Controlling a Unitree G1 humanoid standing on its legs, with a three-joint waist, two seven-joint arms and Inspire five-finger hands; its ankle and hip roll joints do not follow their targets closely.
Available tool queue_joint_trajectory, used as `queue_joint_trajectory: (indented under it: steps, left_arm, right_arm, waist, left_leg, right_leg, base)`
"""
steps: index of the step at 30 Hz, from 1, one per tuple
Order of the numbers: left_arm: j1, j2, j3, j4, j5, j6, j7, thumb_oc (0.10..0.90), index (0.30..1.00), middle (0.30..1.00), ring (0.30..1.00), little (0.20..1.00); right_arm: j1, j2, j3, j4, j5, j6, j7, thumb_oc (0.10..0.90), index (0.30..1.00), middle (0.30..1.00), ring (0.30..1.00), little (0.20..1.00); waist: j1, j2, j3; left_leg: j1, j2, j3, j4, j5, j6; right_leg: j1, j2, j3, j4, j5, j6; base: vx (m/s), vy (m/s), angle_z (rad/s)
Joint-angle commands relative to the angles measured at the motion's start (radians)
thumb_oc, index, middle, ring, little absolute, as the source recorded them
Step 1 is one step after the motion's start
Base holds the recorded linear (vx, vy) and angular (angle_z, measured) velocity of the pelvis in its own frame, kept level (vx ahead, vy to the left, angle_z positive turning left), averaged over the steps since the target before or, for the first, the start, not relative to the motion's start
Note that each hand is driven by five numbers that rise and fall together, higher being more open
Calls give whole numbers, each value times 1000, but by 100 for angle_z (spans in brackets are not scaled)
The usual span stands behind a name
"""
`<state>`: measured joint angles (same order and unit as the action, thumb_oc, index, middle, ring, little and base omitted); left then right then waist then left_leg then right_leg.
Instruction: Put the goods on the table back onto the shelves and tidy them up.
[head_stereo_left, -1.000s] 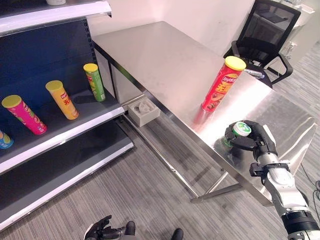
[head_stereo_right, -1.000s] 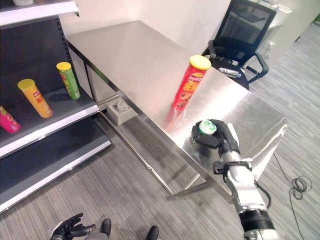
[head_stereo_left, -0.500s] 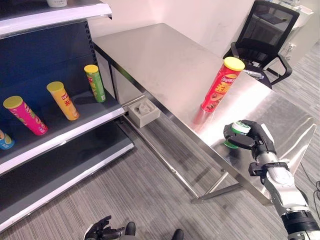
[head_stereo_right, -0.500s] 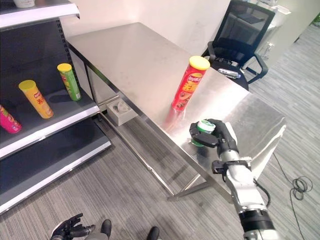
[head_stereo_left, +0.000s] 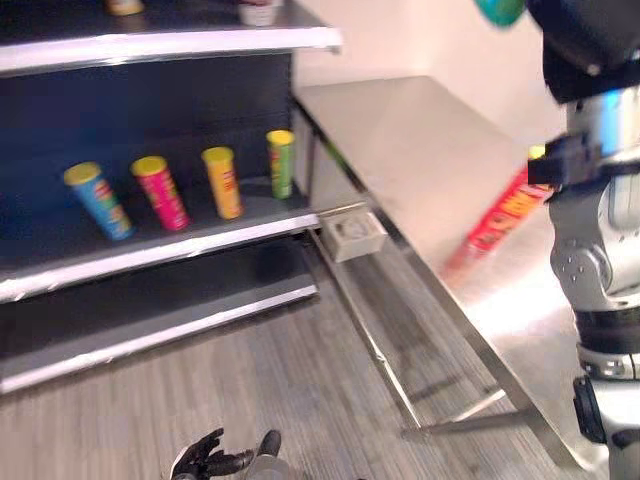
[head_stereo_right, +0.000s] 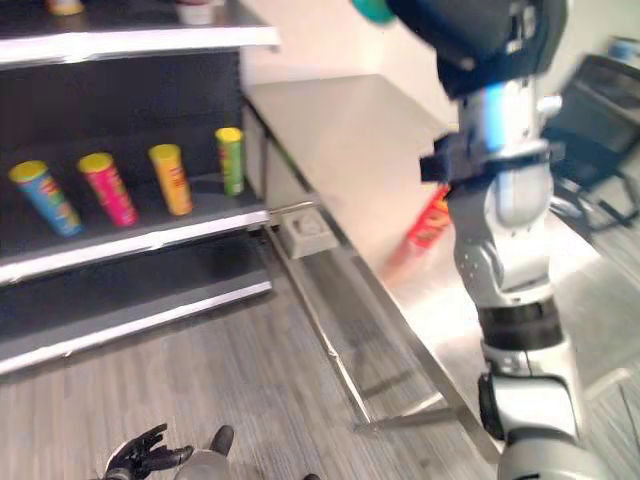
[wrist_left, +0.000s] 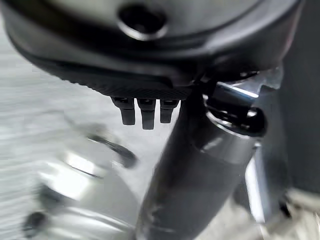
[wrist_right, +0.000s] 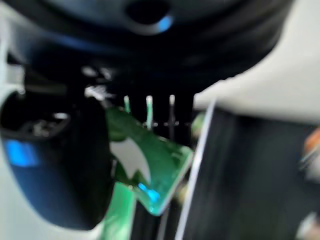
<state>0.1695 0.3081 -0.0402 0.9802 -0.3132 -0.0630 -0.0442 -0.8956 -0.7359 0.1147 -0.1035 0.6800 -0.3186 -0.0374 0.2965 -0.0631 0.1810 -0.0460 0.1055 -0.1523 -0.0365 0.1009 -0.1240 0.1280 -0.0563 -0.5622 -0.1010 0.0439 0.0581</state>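
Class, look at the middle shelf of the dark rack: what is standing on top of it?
Four tall cans stand in a row on the middle shelf: a blue can, a pink can, a yellow can and a green can. The shelf's far left end is cut off.

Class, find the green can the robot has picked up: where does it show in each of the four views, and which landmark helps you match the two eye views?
Left eye view: the green can is at the top edge, beside the right robot hand.
Right eye view: top edge, centre.
Right wrist view: centre, held in the curled dark fingers.
Left wrist view: I cannot make it out.
Shared landmark: the tall red tube on the steel table.
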Motion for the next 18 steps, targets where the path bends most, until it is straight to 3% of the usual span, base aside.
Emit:
queue_joint_trajectory:
  steps: [1, 2, 5, 6, 8, 11, 13, 18]
  left_arm:
    - [-51, 33, -93, -28, -6, -44, 13, 800, 900, 900, 900, 900]
    - [-55, 31, -97, -32, -5, -45, 13, 800, 900, 900, 900, 900]
    - [-53, 27, -99, -43, -16, -49, 15, 800, 900, 900, 900, 900]
    - [-57, 30, -101, -41, -20, -49, 24, 800, 900, 900, 900, 900]
    - [-54, 32, -99, -53, -24, -50, 28, 800, 900, 900, 900, 900]
    - [-53, 31, -108, -47, -12, -43, 27, 800, 900, 900, 900, 900]
    - [-46, 31, -113, -39, -1, -41, 25, 800, 900, 900, 900, 900]
    - [-54, 50, -115, 0, 23, -39, 32, 800, 900, 900, 900, 900]
  right_arm:
    - [-53, -82, -22, -4, -2, -58, -37, 400, 300, 300, 300, 300]
    - [-74, -88, -3, 11, -5, -54, -41, 400, 300, 300, 300, 300]
    - [-102, -74, 35, 42, -10, -40, -44, 400, 300, 300, 300, 300]
    - [-117, -49, 56, 57, -10, -31, -47, 400, 300, 300, 300, 300]
    - [-134, -47, 70, 77, -21, -17, -58, 400, 300, 300, 300, 300]
    - [-149, -63, 81, 114, -36, 5, -71, 400, 300, 300, 300, 300]
    - [-160, -65, 93, 138, -26, 20, -65, 400, 300, 300, 300, 300]
    - [-186, -83, 98, 222, -24, 45, -84, 400, 300, 300, 300, 300]
  waist:
    - [-40, 13, -35]
    - [-44, 14, -30]
    - [-30, 21, -31]
    - [-24, 19, -35]
    - [-30, 22, -42]
    - [-48, 35, -69]
    - [-47, 38, -84]
    - [-36, 3, -97]
  left_leg:
    - [-27, 48, 110, 21, 14, -43]
    - [-40, 64, 159, 40, 16, -37]
    - [-24, 83, 167, 31, 15, -38]
    - [-10, 109, 173, 22, 19, -47]
    - [5, 146, 206, 2, 29, -56]
    - [23, 160, 277, -43, 30, -57]
    - [29, 139, 272, -46, 14, -46]
    - [36, 45, 275, -39, -39, 9]
  right_leg:
    - [58, -24, 13, 14, -133, 24]
    - [56, -33, 1, 14, -128, 24]
    - [61, -40, -10, 14, -121, 25]
    - [69, -55, -28, 14, -108, 34]
    - [68, -82, -57, 14, -90, 50]
    - [77, -106, -96, 14, -70, 66]
    - [83, -123, -111, 14, -58, 75]
    - [109, -223, -151, 35, -8, 121]
  base:
    - [-39, 13, 92]
    - [-42, 93, 97]
    - [-7, 80, 32]
    - [10, 152, 4]
    - [-9, 212, 15]
    - [41, 234, 40]
    - [74, 265, 56]
    - [90, 281, 54]
